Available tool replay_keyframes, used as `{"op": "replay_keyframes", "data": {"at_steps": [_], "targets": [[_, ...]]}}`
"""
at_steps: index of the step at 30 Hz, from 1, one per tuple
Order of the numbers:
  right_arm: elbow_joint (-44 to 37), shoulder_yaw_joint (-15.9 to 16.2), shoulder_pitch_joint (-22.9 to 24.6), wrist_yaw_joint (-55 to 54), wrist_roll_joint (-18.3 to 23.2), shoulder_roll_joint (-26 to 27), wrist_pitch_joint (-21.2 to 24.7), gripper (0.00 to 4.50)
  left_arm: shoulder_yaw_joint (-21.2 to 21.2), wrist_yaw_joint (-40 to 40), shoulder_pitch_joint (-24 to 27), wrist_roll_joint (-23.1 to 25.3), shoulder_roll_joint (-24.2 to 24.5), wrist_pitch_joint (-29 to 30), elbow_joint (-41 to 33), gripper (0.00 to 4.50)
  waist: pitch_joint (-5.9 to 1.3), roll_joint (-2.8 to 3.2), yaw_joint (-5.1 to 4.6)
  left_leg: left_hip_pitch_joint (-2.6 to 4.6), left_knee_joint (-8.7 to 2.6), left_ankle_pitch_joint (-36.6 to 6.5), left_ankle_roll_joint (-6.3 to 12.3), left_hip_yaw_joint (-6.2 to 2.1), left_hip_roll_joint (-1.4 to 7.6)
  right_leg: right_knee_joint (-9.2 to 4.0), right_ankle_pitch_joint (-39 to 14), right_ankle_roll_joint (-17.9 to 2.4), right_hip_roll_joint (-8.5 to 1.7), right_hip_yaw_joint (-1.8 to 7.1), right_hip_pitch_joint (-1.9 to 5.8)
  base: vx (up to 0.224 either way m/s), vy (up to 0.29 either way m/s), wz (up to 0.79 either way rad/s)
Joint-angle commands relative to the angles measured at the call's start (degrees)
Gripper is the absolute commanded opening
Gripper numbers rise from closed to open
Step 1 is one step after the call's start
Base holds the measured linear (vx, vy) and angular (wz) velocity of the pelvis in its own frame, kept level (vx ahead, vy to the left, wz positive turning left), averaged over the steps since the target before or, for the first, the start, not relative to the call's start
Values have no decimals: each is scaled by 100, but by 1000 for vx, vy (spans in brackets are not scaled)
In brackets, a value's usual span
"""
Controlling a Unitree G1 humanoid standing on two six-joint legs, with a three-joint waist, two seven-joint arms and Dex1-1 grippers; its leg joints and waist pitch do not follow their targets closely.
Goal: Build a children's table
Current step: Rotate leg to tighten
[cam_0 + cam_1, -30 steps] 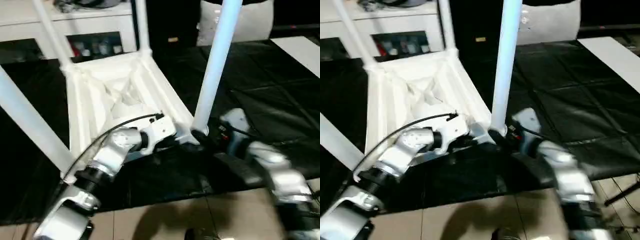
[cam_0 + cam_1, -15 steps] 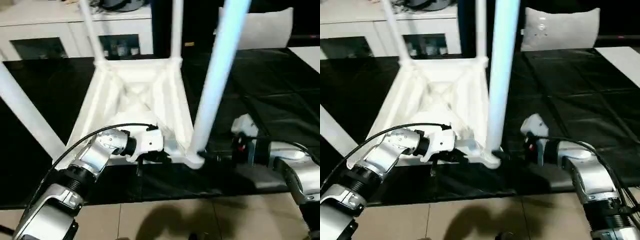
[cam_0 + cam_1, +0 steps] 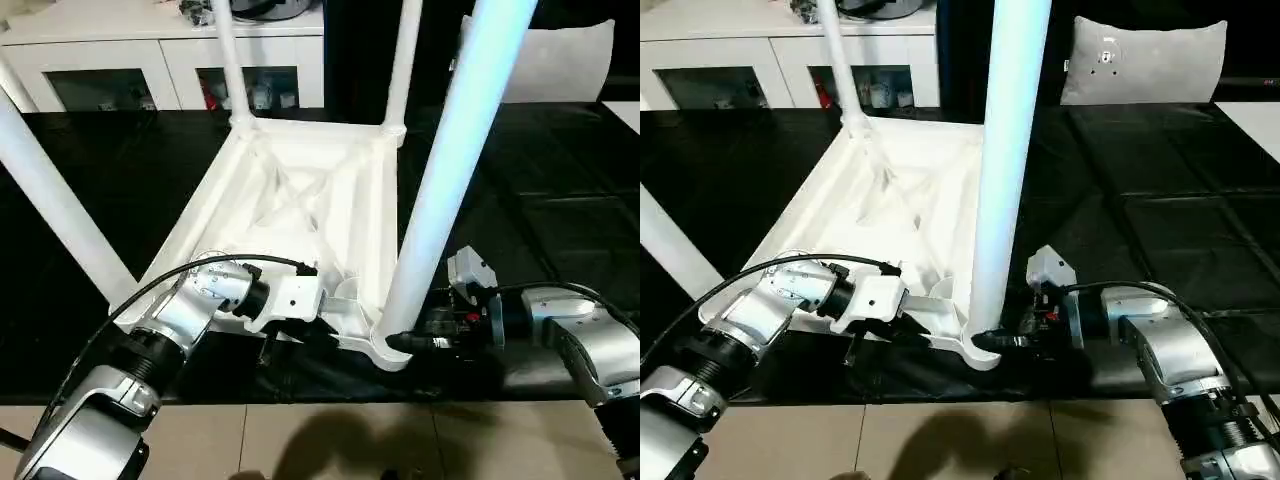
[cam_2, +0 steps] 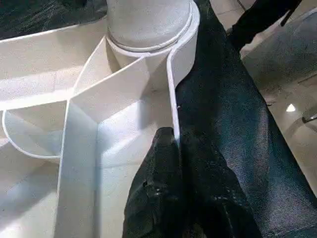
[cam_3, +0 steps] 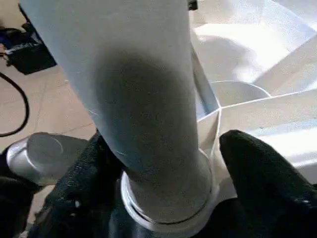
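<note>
Children's table (image 3: 300,215), white plastic, lies upside down on a black mat (image 3: 560,230), its ribbed underside facing up and its legs pointing upward. Nearest the robot, past a strip of beige tiled floor (image 3: 330,440), is the near edge of the tabletop. The left gripper (image 4: 171,163) pinches the thin rim wall of that edge, one black finger (image 4: 158,173) inside the rim and the other outside, closed tight on the plastic just beside the near right corner. At that corner a round socket (image 4: 148,29) holds the base of a thick tapered leg (image 3: 450,170), which stands seated in it and rises out of the top of the picture. The right gripper (image 3: 400,343) reaches in from the right at the foot of this leg; its black fingers (image 5: 257,173) sit on either side of the tube just above the socket, spread wide around it, and whether they press against it cannot be told. A second leg (image 3: 55,195) slants up from the near left corner. Farther back, diagonal ribs cross in the middle of the underside. Two thinner-looking legs (image 3: 228,60) stand in the far corner sockets. Beyond the mat are a white cabinet (image 3: 150,65) with glass doors showing small items inside, and a grey cushion (image 3: 1140,60) to the right.
</note>
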Motion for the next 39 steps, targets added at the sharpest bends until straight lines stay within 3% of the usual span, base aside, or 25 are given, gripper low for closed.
{"op": "replay_keyframes", "data": {"at_steps": [1,11,14,18,19,20,22,23,24,26,27,28,29,30,31,32,33,34,35,36,38,39], "targets": [[36,33,-187,36,65,14,43,302,-332,-341,-86,109,-47,-206,38,0,-444,-128,-18,-97,-456,-269,610,133,69,-305,-1566,-1058,-158,295,436,0,0,0],[57,61,-186,132,167,155,156,214,-262,-360,-24,60,-26,-135,44,0,-445,-135,-18,-94,-461,-321,545,138,72,-318,-1676,-994,-157,295,430,0,0,0],[-127,-19,-11,-248,163,280,315,210,-167,-145,93,5,-84,342,-169,0,-432,-146,-21,-100,-469,-309,507,140,79,-304,-1603,-1033,-161,313,429,0,0,0],[-255,-161,146,-1592,-218,777,515,209,20,423,273,-73,-319,1199,-590,0,-371,-127,-91,-91,-512,-720,273,149,40,-379,-2338,-767,-139,300,416,0,0,0],[-264,-223,155,-1946,-277,947,604,208,59,580,310,-75,-388,1378,-684,0,-338,-125,-132,-64,-523,-1022,175,149,5,-470,-2935,-561,-139,265,396,0,0,0],[-265,-289,145,-2295,-334,1127,712,207,85,734,337,-57,-460,1512,-758,0,-326,-133,-164,-63,-523,-1175,119,135,-8,-501,-3202,-440,-137,239,401,0,0,0],[-176,-396,56,-3047,-523,1492,939,205,148,1145,350,8,-665,1749,-842,0,-306,-151,-345,-62,-486,-1485,4,106,-78,-636,-3879,11,-102,150,362,-25,4,-4],[-129,-434,10,-3354,-601,1646,1022,204,177,1318,350,21,-765,1863,-880,0,-317,-131,-391,-37,-465,-1533,6,104,-95,-665,-3940,58,-96,118,346,-50,9,-9],[-34,-506,-89,-3930,-754,1928,1095,204,247,1616,346,45,-952,2128,-985,0,-315,-107,-548,-73,-464,-1681,53,66,-99,-745,-3988,193,-87,11,390,0,0,0],[71,-541,-172,-4224,-833,2083,1041,203,273,1782,313,93,-1038,2204,-984,0,-305,-55,-658,-74,-478,-1919,82,20,-70,-808,-3977,257,-94,-87,418,0,0,0],[233,-582,-305,-4653,-959,2296,1004,203,298,2011,264,169,-1146,2283,-969,0,-308,-25,-780,-38,-500,-2182,124,-33,-18,-859,-3774,227,-118,-164,443,0,0,0],[348,-620,-410,-5033,-1082,2494,1001,203,316,2214,238,249,-1234,2396,-1003,0,-308,13,-911,-107,-555,-2372,126,-115,40,-812,-3429,144,-145,-211,538,0,0,0],[412,-629,-472,-5234,-1157,2606,1016,203,327,2331,230,292,-1287,2469,-1036,0,-306,44,-946,-130,-591,-2468,103,-152,87,-763,-3259,95,-161,-206,580,0,0,0],[460,-664,-506,-5312,-1145,2678,989,203,353,2409,217,300,-1337,2513,-1038,0,-310,35,-1009,-94,-632,-2662,120,-173,114,-749,-2998,3,-164,-173,569,0,0,0],[555,-740,-571,-5415,-1081,2817,925,236,403,2556,191,309,-1431,2583,-1034,0,-288,-30,-1065,-32,-584,-2687,138,-124,35,-819,-3205,-43,-173,-186,489,0,0,0],[592,-739,-600,-5461,-1105,2850,845,256,434,2643,174,317,-1477,2605,-1022,0,-284,-54,-1084,11,-544,-2639,132,-96,-10,-875,-3384,-41,-178,-210,446,0,0,0],[592,-739,-600,-5461,-1105,2850,845,269,434,2643,174,317,-1477,2605,-1022,0,-292,-45,-1125,0,-501,-2499,154,-89,-62,-906,-3555,-16,-194,-250,452,0,0,0],[593,-731,-612,-5514,-1156,2875,805,279,449,2729,171,330,-1507,2653,-1038,0,-294,-38,-1147,-85,-521,-2372,179,-114,-32,-868,-3484,-6,-221,-252,514,0,0,0],[540,-681,-581,-5474,-1209,2826,761,279,453,2795,176,346,-1491,2670,-1044,0,-302,-42,-1142,-89,-525,-2330,185,-111,-13,-859,-3405,-22,-232,-240,514,0,0,0],[466,-643,-522,-5405,-1235,2763,714,279,455,2815,190,363,-1441,2648,-1035,0,-333,-43,-1097,-49,-513,-2167,194,-90,-19,-827,-3168,-139,-262,-194,471,0,0,0],[322,-629,-394,-5314,-1244,2695,596,311,460,2816,223,414,-1346,2561,-1014,0,-347,-39,-1080,-189,-545,-1737,267,-104,3,-687,-2663,-398,-262,-109,543,0,0,0],[282,-627,-363,-5281,-1236,2682,567,317,462,2812,227,420,-1328,2539,-1006,0,-358,-41,-1059,-190,-543,-1623,295,-98,5,-670,-2521,-453,-263,-86,537,0,0,0]]}}
